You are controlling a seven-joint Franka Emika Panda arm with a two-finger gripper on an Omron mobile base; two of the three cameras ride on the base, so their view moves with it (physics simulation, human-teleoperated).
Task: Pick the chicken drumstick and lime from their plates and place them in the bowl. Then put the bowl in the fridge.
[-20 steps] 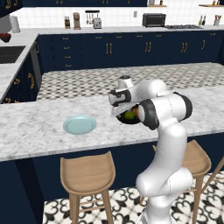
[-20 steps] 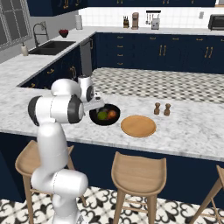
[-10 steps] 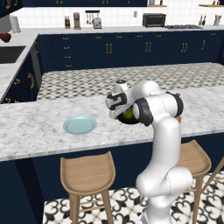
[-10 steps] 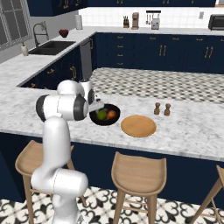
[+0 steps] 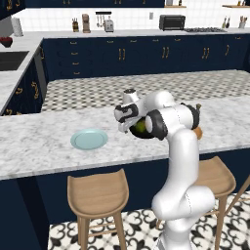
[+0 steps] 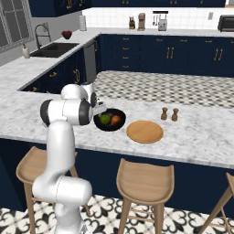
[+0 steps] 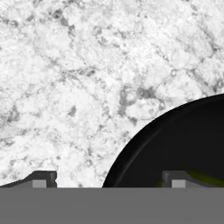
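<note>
- You see the gripper spread wide, straddling the bowl rim at the hand view's lower right; grasping nothing
- Lime and drumstick lie inside the bowl, centre of the right base view

bowl: glossy black, round and deep, upright on the marble counter, just beside the wooden plate.
lime: small round green fruit inside the bowl, on its left in the right base view.
chicken drumstick: orange-brown, inside the bowl, touching or just beside the lime.
plates: 2; pale blue plate well apart from the bowl; tan wooden plate.
</note>
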